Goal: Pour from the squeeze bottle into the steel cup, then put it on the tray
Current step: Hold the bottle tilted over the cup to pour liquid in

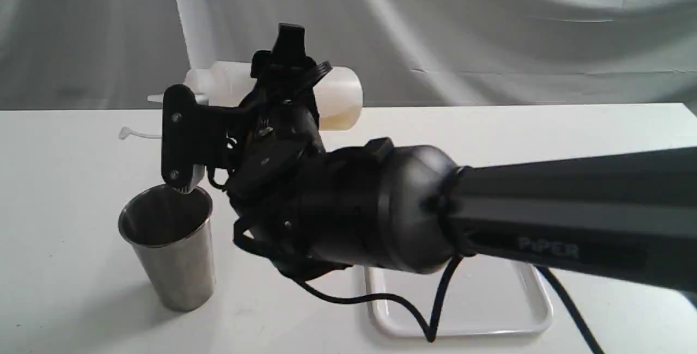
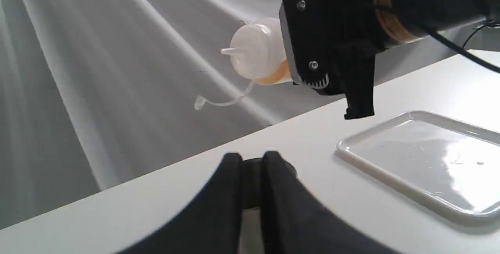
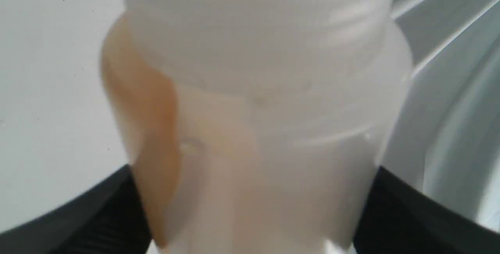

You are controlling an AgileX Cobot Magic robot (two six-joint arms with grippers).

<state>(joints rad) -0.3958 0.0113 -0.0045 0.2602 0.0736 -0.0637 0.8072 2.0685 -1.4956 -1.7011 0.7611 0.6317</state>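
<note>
Tipping the squeeze bottle (image 1: 340, 98), clenched sideways in the right jaws, needs its nozzle dipped over the steel cup (image 1: 171, 256); left jaws rest nearly closed, empty.

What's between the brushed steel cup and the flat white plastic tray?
Bare white tabletop from cup to tray, per the left wrist view. In the exterior view the black arm and its cable overhang it.
</note>
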